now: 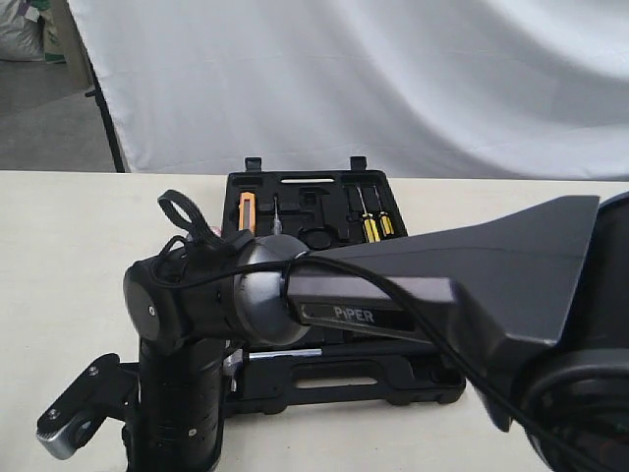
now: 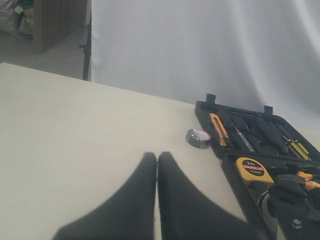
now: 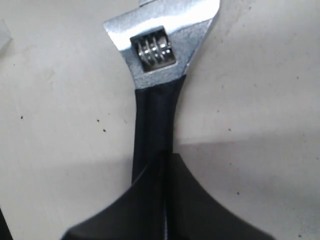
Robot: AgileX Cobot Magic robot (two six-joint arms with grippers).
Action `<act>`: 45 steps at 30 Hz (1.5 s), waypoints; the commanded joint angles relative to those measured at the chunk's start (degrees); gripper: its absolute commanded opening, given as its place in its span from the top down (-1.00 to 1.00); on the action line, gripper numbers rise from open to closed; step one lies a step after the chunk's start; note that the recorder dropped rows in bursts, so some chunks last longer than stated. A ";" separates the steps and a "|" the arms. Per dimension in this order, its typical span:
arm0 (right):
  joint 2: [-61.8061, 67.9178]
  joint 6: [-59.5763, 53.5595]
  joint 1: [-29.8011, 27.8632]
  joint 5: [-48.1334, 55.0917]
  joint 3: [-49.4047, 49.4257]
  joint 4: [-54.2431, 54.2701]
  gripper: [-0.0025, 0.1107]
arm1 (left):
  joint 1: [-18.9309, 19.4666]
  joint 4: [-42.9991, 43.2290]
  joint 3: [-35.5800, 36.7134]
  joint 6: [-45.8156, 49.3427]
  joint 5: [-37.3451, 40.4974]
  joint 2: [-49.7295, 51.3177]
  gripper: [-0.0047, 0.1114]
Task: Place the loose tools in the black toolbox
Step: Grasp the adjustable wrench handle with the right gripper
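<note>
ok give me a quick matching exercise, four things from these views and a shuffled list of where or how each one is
Things:
1 adjustable wrench
2 tape roll
3 tape measure
4 left gripper

States:
a shut, holding nothing
b on the table beside the toolbox
c on the table under the right gripper
d lying inside the toolbox

Pairs: 1-c; 2-b; 3-d; 4-a

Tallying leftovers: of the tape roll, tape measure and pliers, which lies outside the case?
The small dark tape roll, on the table beside the black toolbox; the others sit inside.
</note>
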 commanded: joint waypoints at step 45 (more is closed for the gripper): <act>-1.05 5.76 4.45 -12.65 -1.93 -0.75 0.01 | 1.45 0.25 -0.15 -0.27 -0.41 -0.18 0.91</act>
